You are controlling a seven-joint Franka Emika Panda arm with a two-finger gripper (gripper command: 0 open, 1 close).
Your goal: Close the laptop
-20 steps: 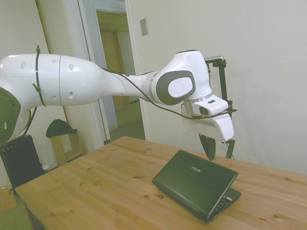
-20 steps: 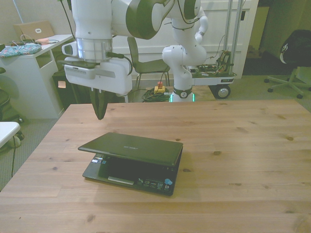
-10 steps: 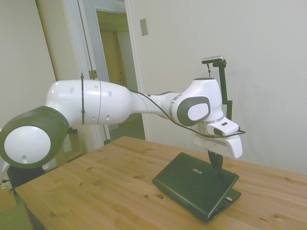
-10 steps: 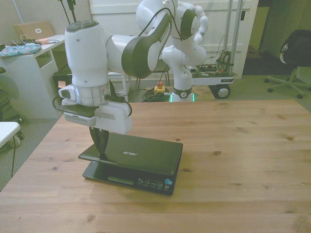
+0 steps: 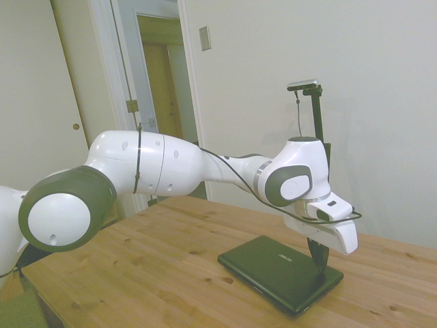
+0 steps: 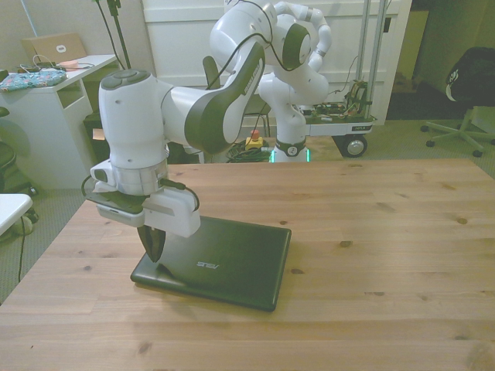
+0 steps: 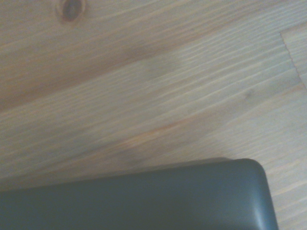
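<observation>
The laptop [image 6: 213,261] lies on the wooden surface [image 6: 371,232] toward the front view's left, its glossy lid down flat on the base with no gap showing. The jaws [image 6: 155,246] look pressed together into 1 dark tip, holding nothing, and that tip bears on the lid near its corner at the front view's left. The main risk, as I judge it, is pressing further: a narrow tip loading 1 corner could mark or flex the lid, or tip the laptop's other side up. The side view shows the tip meeting the lid between the right corner and the silver logo [image 5: 281,257]. The wrist view adds only a rounded lid corner against bare wood grain.
</observation>
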